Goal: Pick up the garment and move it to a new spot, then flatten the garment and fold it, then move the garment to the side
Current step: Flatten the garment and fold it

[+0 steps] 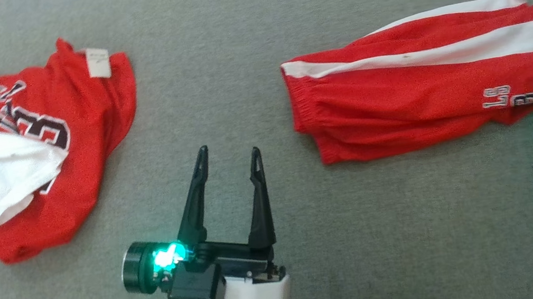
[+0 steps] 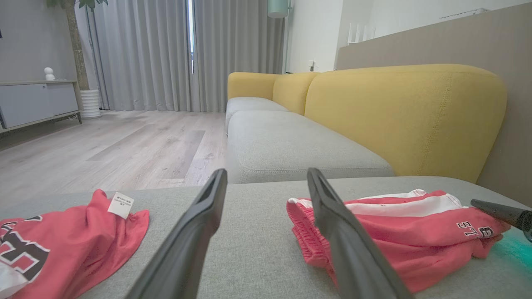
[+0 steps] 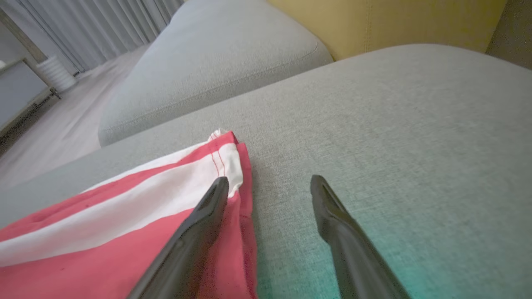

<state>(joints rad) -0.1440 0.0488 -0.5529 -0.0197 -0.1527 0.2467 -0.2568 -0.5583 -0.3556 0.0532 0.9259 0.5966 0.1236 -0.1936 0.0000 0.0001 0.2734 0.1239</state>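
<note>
1. Count: two red garments, two grippers, one grey seat cushion under all of them
2. Shorts are the task item. They lie folded and flat on the cushion at 3 o'clock in the head view, with the waistband toward 9 o'clock and the hems toward 3 o'clock
3. Shorts are thin red fabric in a long rectangle with two white stripes along the 12 o'clock side. The waistband is gathered, and there is small number print near the hem at 4 o'clock
4. Jersey is at 9 o'clock, well apart from the shorts. It is crumpled, red with white trim and dark block lettering, and a white label is flipped out at its 12 o'clock edge
5. Left gripper is at 6 o'clock, between the garments and over bare cushion. Its fingers point to 12 o'clock, the jaws are spread and it grips nothing. A green light glows on the wrist
6. Right gripper is at the shorts' 3 o'clock end, jaws spread and empty. In its wrist view one finger overlaps the hem corner and the other is over bare cushion; I can't tell if it touches
7. Cushion is a coarse grey weave with rounded edges
8. Beyond it, the left wrist view shows a yellow backrest, a pale wood floor and grey curtains
</note>
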